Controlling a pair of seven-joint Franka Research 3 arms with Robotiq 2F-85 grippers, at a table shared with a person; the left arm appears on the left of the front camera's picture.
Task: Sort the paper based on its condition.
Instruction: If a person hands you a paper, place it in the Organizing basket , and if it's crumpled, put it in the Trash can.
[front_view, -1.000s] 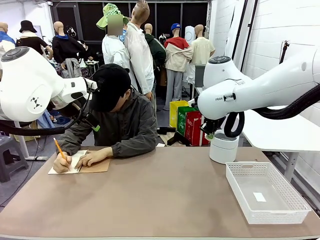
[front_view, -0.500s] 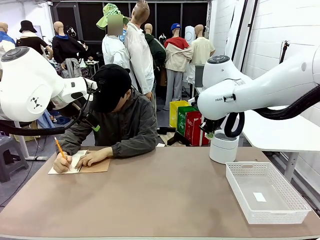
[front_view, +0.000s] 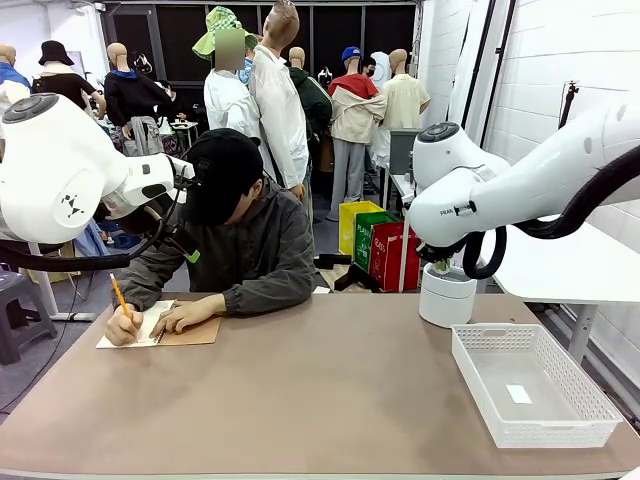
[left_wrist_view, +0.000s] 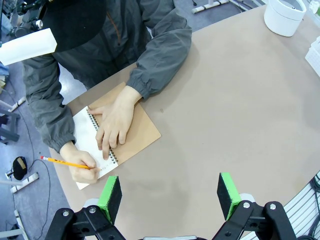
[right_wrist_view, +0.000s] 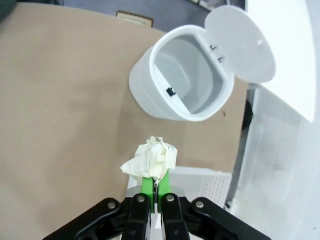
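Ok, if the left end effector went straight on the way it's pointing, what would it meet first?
Probably the bare table beside the notebook's brown cover. The left end effector is open and points down with nothing between. The cover's corner is close, so a graze is possible.

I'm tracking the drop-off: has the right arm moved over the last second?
Yes. In the front view the right arm has shifted toward picture right and slightly down, judged against the white bin below it, which stayed put.

My left arm (front_view: 60, 170) raised at left, left tool (left_wrist_view: 169, 194) pointing downward, green pads (left_wrist_view: 110, 196) wide apart, my right arm (front_view: 520, 180) reaching in from right, right tool (right_wrist_view: 156, 182) pinched on crumpled paper (right_wrist_view: 150, 159).
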